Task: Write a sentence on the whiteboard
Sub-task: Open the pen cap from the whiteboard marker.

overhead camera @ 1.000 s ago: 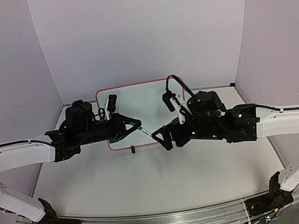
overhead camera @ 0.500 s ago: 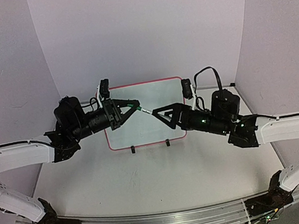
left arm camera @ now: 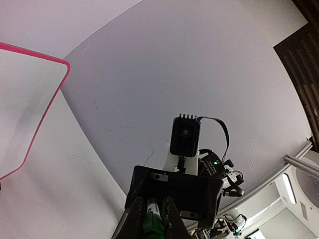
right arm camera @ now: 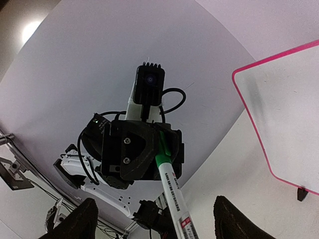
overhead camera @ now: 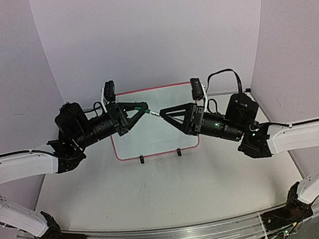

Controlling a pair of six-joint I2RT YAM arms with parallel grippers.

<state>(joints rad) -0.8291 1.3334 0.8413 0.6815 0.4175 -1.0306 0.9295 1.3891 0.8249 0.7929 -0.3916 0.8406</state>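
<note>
- Toward 12 o'clock on the table point(overhead camera: 157, 185): the whiteboard point(overhead camera: 150, 135), standing upright on two black feet point(overhead camera: 142, 159) at its 6 o'clock edge, thin red frame point(overhead camera: 113, 144) all round.
- Up in the air before the board's upper half: both arms, tips facing one another.
- At roughly 10 o'clock from the board's middle in the top view: the left pincer point(overhead camera: 141, 107), pressed together on the green end of a marker point(overhead camera: 152, 112).
- From that grip, the marker's white barrel pointing toward 4 o'clock, straight into the right pincer point(overhead camera: 162, 115).
- The right pincer spread wide, one finger point(right arm camera: 85, 221) to either side of the barrel's free end, seemingly without touching it.
- In the right wrist view, the board off at 3 o'clock, well apart from the marker.
- In the left wrist view, only the board's rounded corner, at 9 o'clock.
</note>
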